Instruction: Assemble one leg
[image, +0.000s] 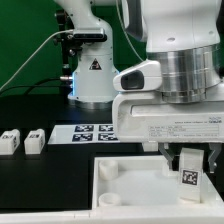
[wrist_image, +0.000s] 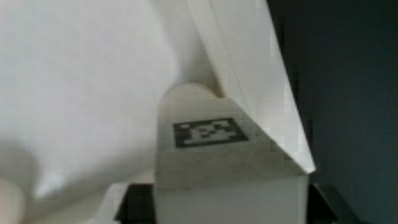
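Claw (image: 190, 156) seemingly grips the upright leg (image: 188, 176) above the white tabletop (image: 125, 186).

The arm (image: 150, 25) wears glossy white shells, with a ribbed silver collar (image: 190, 72) at the wrist. The gripper (image: 188, 170) is a boxy white block bearing a small printed label (image: 182, 122). The white base (image: 90, 82) carries a black warning triangle (image: 95, 66).

I am watching the black counter (image: 40, 185) | outer leg (image: 10, 141) and inner leg (image: 35, 140) are lying side by side toward the exterior view's left | marker board (image: 95, 132) is lying flat just behind the white tabletop (image: 140, 190) | arm base (image: 90, 85) is standing at the back
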